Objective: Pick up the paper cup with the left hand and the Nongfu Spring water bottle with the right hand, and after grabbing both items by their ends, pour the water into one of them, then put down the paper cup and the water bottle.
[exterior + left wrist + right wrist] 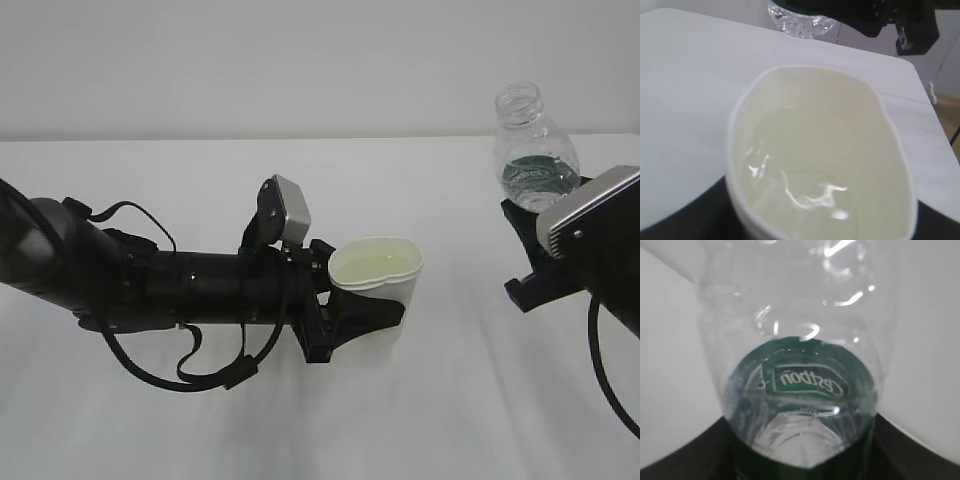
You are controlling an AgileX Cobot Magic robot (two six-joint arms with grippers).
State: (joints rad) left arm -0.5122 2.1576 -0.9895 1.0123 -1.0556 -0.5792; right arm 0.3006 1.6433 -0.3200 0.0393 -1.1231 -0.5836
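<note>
Meanwhile, at centre frame, the left hand's tool (365, 305) clamps the paper cup (378, 272) around its lower body, squeezing the rim oval, with the water (805, 175) pooled inside it above the white tabletop (300, 420). At upper right, the right hand's tool (545, 225) holds the C'estbon water bottle (535, 150) upright by its base, uncapped mouth up, well apart from the cup.

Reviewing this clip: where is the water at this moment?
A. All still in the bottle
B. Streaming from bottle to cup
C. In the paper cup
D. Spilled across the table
C: the paper cup shows glinting liquid inside, while the C'estbon water bottle stands upright, apart from it, with some water left in it.
</note>
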